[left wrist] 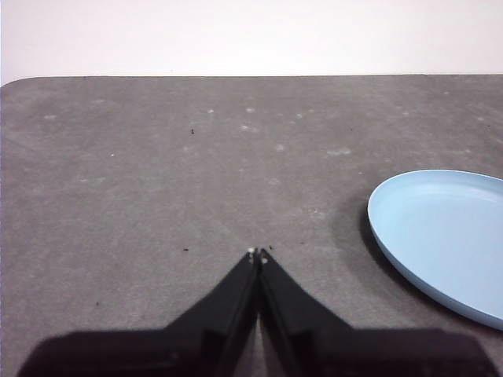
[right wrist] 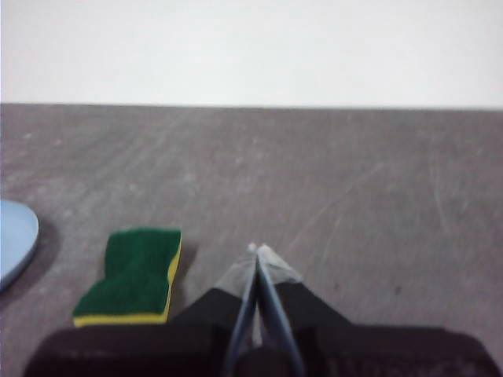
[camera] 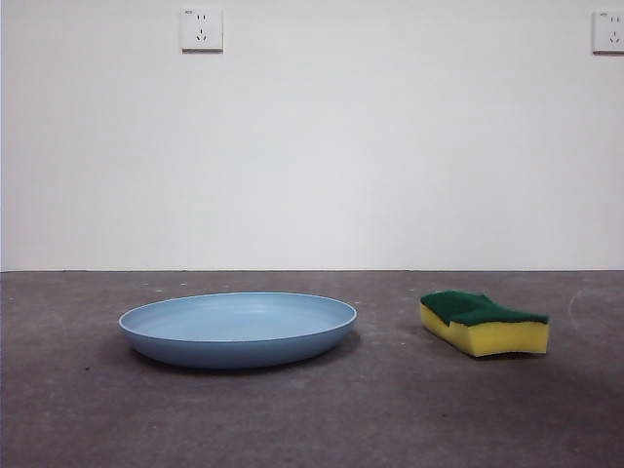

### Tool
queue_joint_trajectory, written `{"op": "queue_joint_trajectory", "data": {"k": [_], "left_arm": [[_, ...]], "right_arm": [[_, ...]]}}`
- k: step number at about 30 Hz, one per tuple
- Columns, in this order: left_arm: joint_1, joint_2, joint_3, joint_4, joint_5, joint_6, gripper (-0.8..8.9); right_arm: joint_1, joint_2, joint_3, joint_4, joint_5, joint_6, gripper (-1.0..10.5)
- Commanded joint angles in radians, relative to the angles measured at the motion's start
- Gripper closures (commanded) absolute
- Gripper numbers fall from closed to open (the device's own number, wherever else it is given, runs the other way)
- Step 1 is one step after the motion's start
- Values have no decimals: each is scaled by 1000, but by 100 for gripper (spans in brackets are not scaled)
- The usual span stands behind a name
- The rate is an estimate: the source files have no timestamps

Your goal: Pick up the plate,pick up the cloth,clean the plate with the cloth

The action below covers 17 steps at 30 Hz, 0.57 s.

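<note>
Front view: a light-blue plate (camera: 238, 328) is lying flat on a dark grey table (camera: 312, 419), left of centre. A sponge (camera: 485, 323), yellow with a dark green top, is sitting on the table to the right of the plate, well apart from it. Its green side is facing up. A plain white wall (camera: 312, 156) is filling the background, with one power socket (camera: 201, 29) high on the left and a second socket (camera: 607, 31) at the top right edge. Neither arm is showing in this view.

Left wrist view: the left gripper (left wrist: 258, 253) is hanging above bare table (left wrist: 157, 173), its two black jaws pressed together at the tips and holding nothing. Part of the plate (left wrist: 440, 232) is showing off to the gripper's right side, apart from the jaws, with a shadow along its nearer rim. The table's far edge is meeting the white wall.

Right wrist view: the right gripper (right wrist: 257, 251) is hanging above the table (right wrist: 354, 181), its jaws closed to a narrow point and holding nothing. The sponge (right wrist: 134, 275) is lying flat just beside the jaws, on their left, green side up, not touching them. A sliver of the plate (right wrist: 14, 239) is showing farther left, beyond the sponge. This picture is slightly blurred.
</note>
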Motion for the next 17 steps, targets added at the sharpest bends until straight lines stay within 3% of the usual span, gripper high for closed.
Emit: {"op": "queue_joint_trajectory", "data": {"k": [1,10,14,17], "left_arm": [[3,-2,-14,6,-2,-6,814],[3,-2,-14,6,-2,-6,814],[3,-2,-14,6,-2,-6,814],[3,-2,-14,6,-2,-6,814]], "right_arm": [[-3,-23,-40,7,0,60,946],[-2,-22,-72,-9,-2,107,946],[-2,-21,-72,-9,-1,171,946],[-2,-21,-71,-8,5,168,946]]}}
